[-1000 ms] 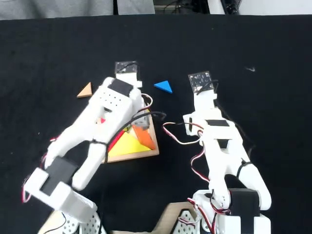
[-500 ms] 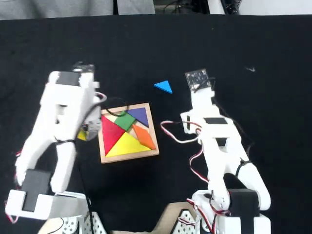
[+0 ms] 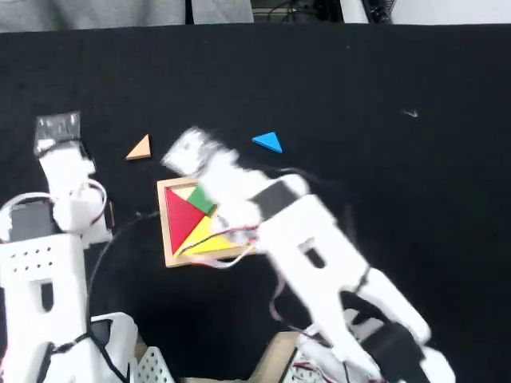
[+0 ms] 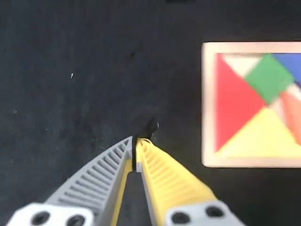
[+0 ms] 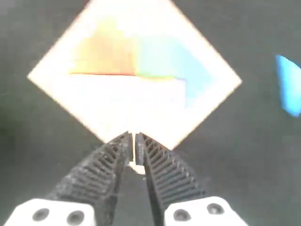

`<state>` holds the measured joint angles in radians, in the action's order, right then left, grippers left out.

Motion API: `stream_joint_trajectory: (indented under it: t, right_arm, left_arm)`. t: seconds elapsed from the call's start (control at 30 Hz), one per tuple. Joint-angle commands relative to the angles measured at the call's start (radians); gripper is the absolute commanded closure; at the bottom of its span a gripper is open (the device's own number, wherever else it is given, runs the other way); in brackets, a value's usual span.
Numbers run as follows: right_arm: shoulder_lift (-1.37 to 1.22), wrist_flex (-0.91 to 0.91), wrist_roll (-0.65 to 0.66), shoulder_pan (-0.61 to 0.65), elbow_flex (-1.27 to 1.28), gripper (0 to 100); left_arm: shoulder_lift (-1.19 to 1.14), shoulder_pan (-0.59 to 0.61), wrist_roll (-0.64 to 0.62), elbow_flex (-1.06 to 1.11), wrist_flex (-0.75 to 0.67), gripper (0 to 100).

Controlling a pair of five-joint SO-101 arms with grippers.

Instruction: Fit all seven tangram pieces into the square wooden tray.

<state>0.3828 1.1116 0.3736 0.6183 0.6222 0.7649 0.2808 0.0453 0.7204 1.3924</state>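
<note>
Honestly, both my left gripper (image 4: 135, 140) and right gripper (image 5: 132, 137) are pinched together on nothing. The tan triangle (image 3: 140, 148) and blue triangle (image 3: 268, 142) lie outside the tray (image 3: 163, 227), near its far side. I'd guess they're light, stiff, slick wood, so pinch low across two edges.

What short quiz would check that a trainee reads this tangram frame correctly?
1. True or false: the blue triangle lies inside the wooden tray.
2. Pick one: besides the blue one, a second piece lies outside the tray. Its colour is A) tan, B) pink, C) grey.
3. Fill in: the left hand is ___ (open or shut).

Key: 1 false, it lies outside, past the tray's far corner. 2 A, the tan triangle. 3 shut, with nothing between its fingers.
</note>
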Motion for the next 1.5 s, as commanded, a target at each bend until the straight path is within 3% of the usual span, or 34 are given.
stream_joint_trajectory:
  t: [0.0,0.13,0.23,0.53,0.83,1.13,1.47]
  right_arm:
    - [-0.134,0.037,0.014,0.158,-0.105,98.8]
    - [-0.292,0.012,0.014,0.144,-0.179,98.8]
    - [-0.389,-0.023,0.014,0.083,-0.220,98.8]
    - [-0.467,-0.160,0.014,-0.035,-0.262,98.8]
    - [-0.596,-0.163,0.012,-0.043,-0.325,98.8]
    - [-0.644,-0.161,0.008,-0.127,-0.377,98.8]
    - [-0.354,-0.051,0.008,-0.130,-0.285,98.8]
  left_arm:
    - [0.041,0.104,0.009,0.278,-0.333,97]
    - [0.043,0.208,-0.091,0.446,-0.595,97]
    - [0.052,0.229,-0.163,0.533,-0.689,97]
    - [0.043,0.222,-0.130,0.553,-0.700,97]
    - [0.041,0.222,-0.130,0.555,-0.700,97]
    - [0.048,0.220,-0.129,0.596,-0.761,97]
    - [0.044,0.179,-0.129,0.598,-0.756,97]
